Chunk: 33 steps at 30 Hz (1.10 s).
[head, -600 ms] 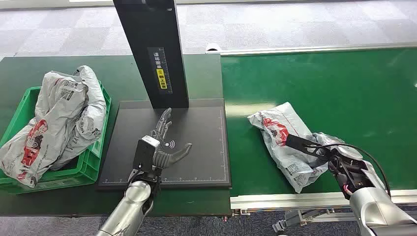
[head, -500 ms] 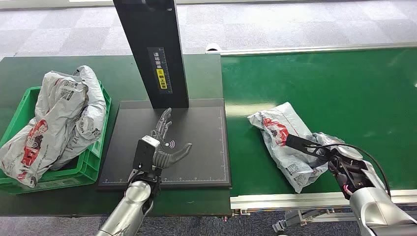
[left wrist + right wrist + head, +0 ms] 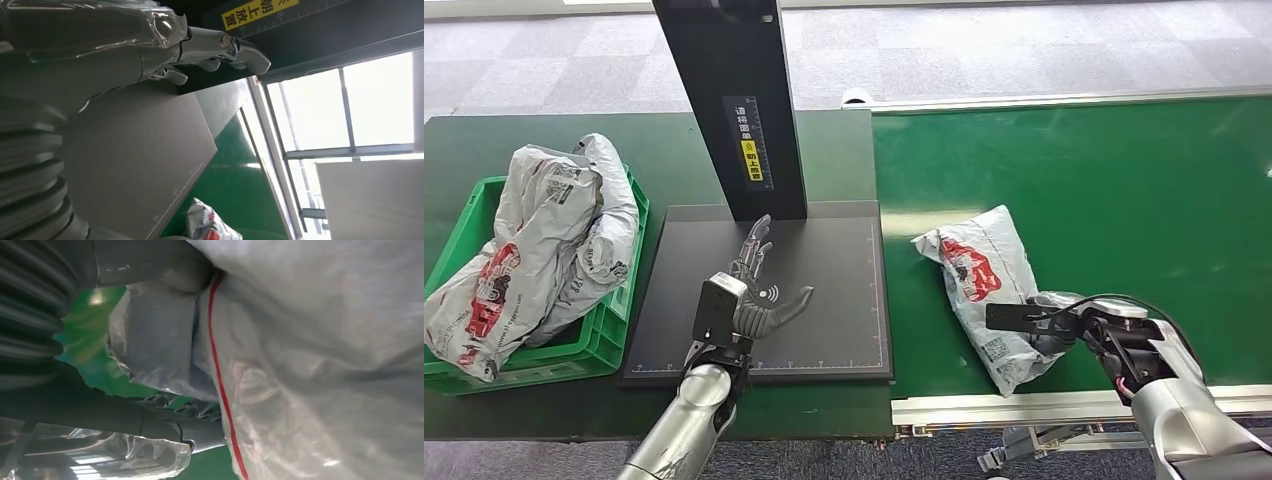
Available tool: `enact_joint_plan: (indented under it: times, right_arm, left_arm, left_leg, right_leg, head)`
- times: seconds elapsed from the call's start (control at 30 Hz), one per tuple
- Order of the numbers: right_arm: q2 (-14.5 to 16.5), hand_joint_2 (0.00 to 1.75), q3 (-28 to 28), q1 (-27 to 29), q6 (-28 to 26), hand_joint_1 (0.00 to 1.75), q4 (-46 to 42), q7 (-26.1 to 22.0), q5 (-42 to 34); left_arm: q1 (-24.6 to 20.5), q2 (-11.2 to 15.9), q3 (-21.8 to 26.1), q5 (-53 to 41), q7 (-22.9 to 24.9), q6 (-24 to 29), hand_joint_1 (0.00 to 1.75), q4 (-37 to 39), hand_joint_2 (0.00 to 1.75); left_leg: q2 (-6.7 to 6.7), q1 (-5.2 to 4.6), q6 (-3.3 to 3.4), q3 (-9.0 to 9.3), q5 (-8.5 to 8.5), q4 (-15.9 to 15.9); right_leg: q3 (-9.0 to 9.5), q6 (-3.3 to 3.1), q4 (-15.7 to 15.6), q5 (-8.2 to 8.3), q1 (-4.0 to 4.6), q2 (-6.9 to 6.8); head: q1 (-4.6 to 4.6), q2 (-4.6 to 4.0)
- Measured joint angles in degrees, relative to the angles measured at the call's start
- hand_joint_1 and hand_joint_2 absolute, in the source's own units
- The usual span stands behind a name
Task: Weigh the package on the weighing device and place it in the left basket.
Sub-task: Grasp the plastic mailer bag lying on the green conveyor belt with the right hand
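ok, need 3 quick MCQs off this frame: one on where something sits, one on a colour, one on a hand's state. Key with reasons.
1. Where is the package held by the right hand?
A. On the green conveyor belt, right of the scale plate
B. On the scale plate
C. In the basket

2. What colour is the basket at the left?
A. Blue
B. Green
C. Red

3. What is the left hand doing?
A. Gripping a package
B. Pressing on the basket rim
C. Over the scale plate, fingers apart, holding nothing

Key:
1 A: the package lies on the conveyor belt, gripped at its near end by the right hand, off the scale plate.
2 B: the basket has green walls and holds grey bags.
3 C: the left hand is spread above the plate with nothing in it.
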Motion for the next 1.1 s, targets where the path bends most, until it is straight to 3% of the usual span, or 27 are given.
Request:
enact_joint_plan:
  times: [0.53, 0.87, 1.0, 1.1]
  right_arm:
    - [0.1, 1.75, 6.1, -0.5, 1.5, 1.75, -2.8, -0.9, -1.2]
    - [0.1, 1.75, 8.4, -0.3, -0.8, 1.75, -3.8, -1.1, -5.0]
    - [0.1, 1.75, 8.8, 0.3, -4.5, 1.75, -4.3, -0.8, -7.2]
    - [0.4, 1.75, 8.5, 1.0, -10.7, 1.75, -5.0, -0.3, -10.9]
  left_arm:
    - [-0.9, 0.1, -0.6, 0.3, 0.0, 0.2, 0.00, 0.6, 1.75]
    - [-0.7, 0.7, -0.7, 0.2, 0.1, 0.9, 0.00, 0.7, 1.75]
    - [-0.3, 0.9, -0.7, 0.1, 0.2, 0.9, 0.00, 0.4, 1.75]
    - [0.7, 1.2, -0.7, -0.1, 0.5, 1.2, 0.00, -0.8, 1.75]
  left_leg:
    - [-0.05, -0.01, 0.02, -0.03, 0.01, 0.0]
    - [-0.04, -0.01, 0.01, -0.03, 0.01, 0.0]
    - [-0.04, -0.01, 0.02, -0.04, 0.01, 0.0]
    - [-0.04, 0.00, 0.02, -0.06, 0.00, 0.0]
  right_leg:
    - [0.02, 0.02, 0.0, -0.02, -0.01, -0.04]
    - [0.01, 0.02, 0.0, -0.02, -0.01, -0.04]
    - [0.02, 0.02, 0.0, -0.02, -0.01, -0.03]
    - [0.01, 0.02, 0.0, -0.01, -0.01, -0.02]
  head:
    - [0.00, -0.01]
    - [0.01, -0.01]
    - [0.00, 0.00]
    - [0.01, 0.01]
